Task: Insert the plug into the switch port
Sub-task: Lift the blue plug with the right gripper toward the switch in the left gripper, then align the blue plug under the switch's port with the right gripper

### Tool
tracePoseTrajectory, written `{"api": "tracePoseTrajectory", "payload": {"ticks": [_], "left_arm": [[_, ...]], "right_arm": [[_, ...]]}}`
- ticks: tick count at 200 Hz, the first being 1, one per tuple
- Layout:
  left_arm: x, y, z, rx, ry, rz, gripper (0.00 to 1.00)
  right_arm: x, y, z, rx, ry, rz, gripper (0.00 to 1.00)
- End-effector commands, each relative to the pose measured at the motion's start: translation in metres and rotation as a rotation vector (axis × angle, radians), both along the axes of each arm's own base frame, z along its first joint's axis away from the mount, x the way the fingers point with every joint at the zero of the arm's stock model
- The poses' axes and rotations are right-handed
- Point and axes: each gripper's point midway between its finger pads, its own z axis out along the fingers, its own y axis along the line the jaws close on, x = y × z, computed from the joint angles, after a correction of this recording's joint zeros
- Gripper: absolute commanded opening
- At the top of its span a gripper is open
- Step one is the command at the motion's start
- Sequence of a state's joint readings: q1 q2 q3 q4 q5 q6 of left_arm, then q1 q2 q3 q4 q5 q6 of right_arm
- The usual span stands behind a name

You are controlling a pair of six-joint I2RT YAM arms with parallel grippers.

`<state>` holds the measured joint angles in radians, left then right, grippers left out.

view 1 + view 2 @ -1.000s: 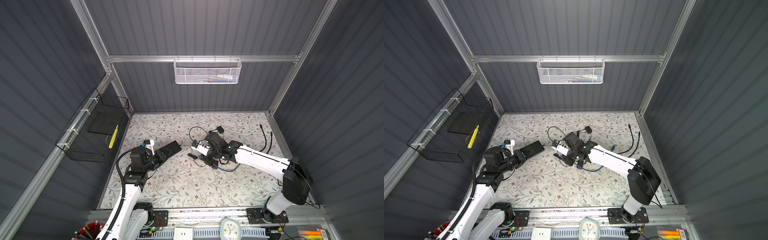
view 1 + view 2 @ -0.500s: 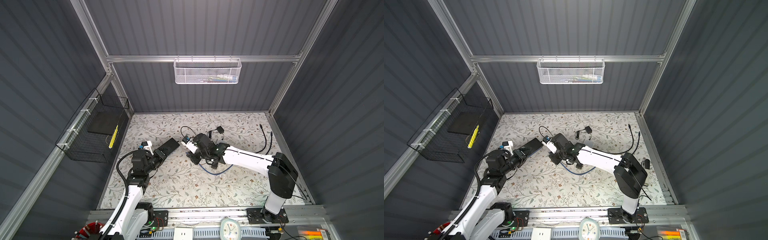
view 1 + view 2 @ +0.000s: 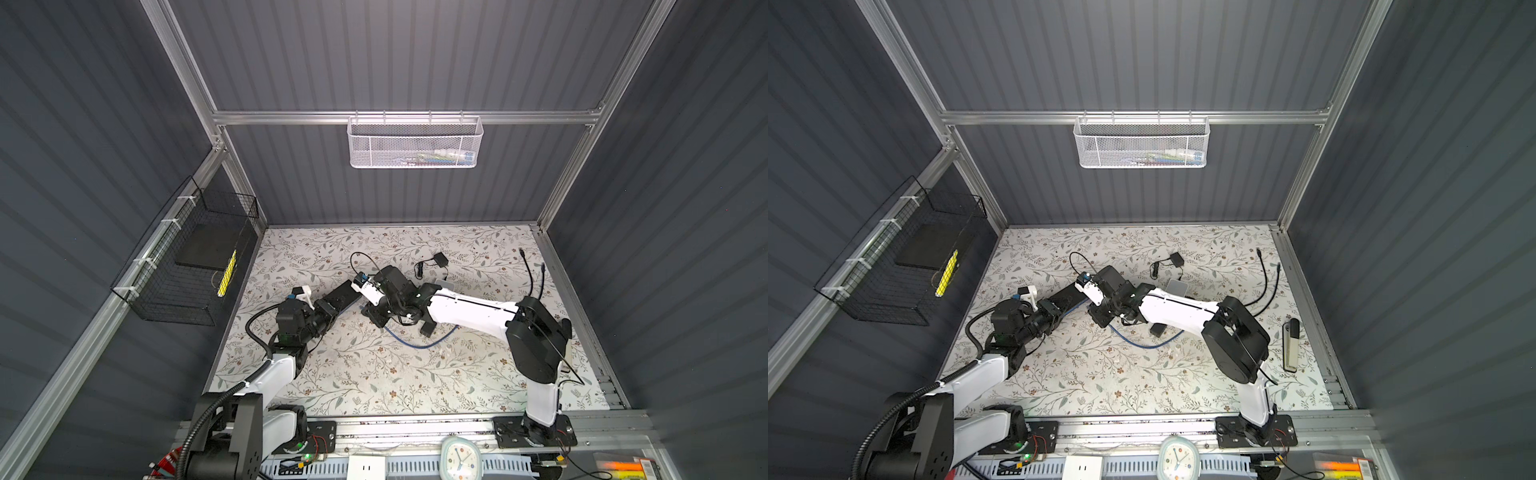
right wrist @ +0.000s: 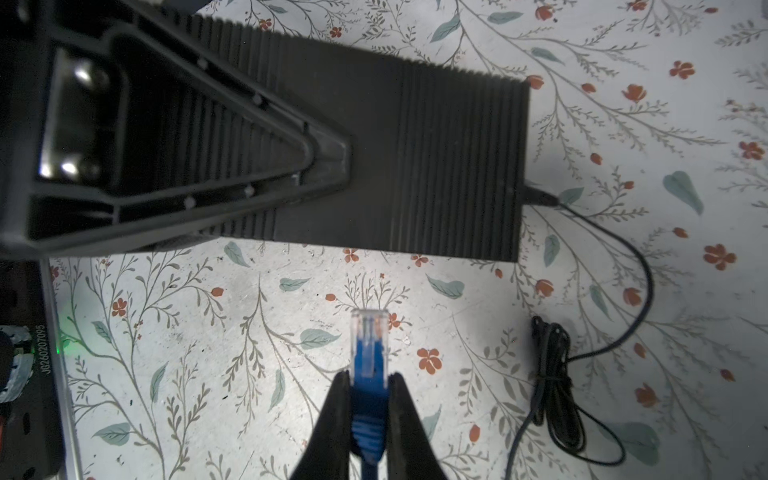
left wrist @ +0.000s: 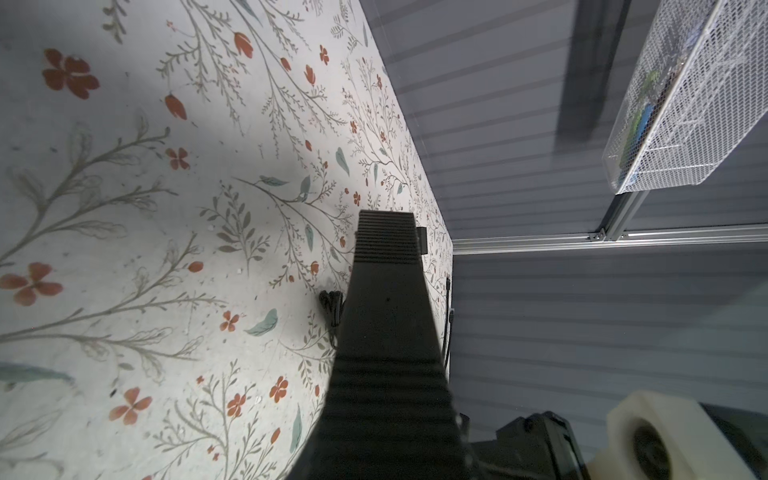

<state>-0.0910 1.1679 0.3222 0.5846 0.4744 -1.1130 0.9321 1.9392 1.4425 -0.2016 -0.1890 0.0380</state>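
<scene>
At mid-frame, right gripper (image 4: 370, 380) pinched the blue plug (image 4: 369, 345) (just short of the switch (image 4: 415, 158)); left gripper (image 3: 330, 311) clamped the switch.

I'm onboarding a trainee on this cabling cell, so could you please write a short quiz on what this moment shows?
1. Multiple choice: what does the right gripper hold? A) a screwdriver B) the plug of the blue cable C) nothing
2. True or false: the plug is seated in a port of the black switch.
3. Fill in: the left gripper is shut on the ______.

Key
1. B.
2. False: bare tabletop shows between the plug and the switch in the right wrist view.
3. switch.
</scene>
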Motion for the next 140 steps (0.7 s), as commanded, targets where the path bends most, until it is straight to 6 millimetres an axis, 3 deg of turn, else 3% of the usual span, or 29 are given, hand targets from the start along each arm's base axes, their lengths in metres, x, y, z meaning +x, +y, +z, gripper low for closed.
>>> {"api": "tracePoseTrajectory", "payload": {"ticks": [1, 140], "left_arm": [[0.008, -0.004, 0.025, -0.018, -0.1, -0.011, 0.0], [0.005, -0.01, 0.038, -0.039, -0.106, -0.027, 0.0]], "right_arm": [[-0.004, 0.006, 0.007, 0.05, 0.021, 0.01, 0.01], [-0.001, 0.013, 0.008, 0.055, 0.016, 0.025, 0.0]]}}
